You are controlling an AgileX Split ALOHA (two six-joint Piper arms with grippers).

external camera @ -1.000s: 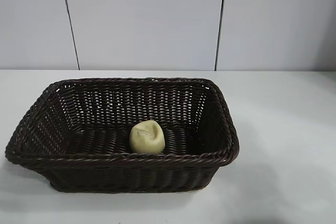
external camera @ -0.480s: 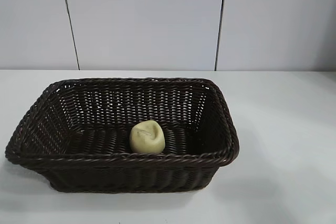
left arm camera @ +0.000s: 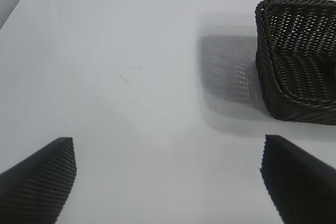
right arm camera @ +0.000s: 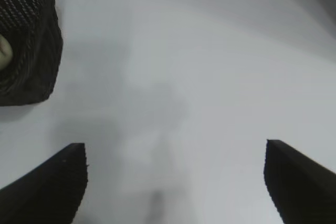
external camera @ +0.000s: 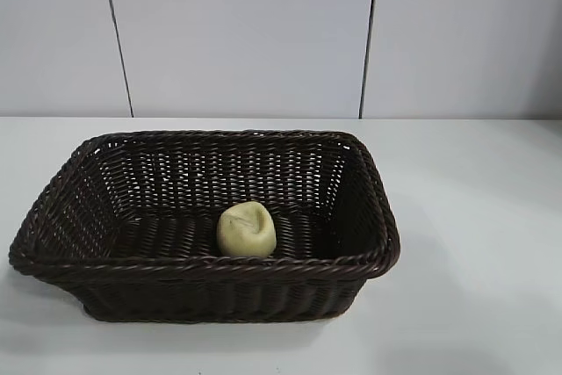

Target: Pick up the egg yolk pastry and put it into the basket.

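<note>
Nothing shifts in the exterior view since a second ago: egg yolk pastry (external camera: pixel 247 230) sits inside the basket (external camera: pixel 53 191). My right gripper (right arm camera: pixel 176 182) and left gripper (left arm camera: pixel 168 177) hang spread wide over the table (external camera: pixel 474 217), holding nothing.

Woven dark wicker basket (external camera: pixel 369 256), rough; matt, doughy creased egg yolk pastry (external camera: pixel 247 230); smooth, faintly sheened white table (external camera: pixel 474 217).

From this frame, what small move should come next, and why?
Probably none beyond parking the arms. The small pale yellow, dented egg yolk pastry already lies inside the dark brown woven wicker basket, and both the left gripper and right gripper are open, empty, over bare white table.
</note>
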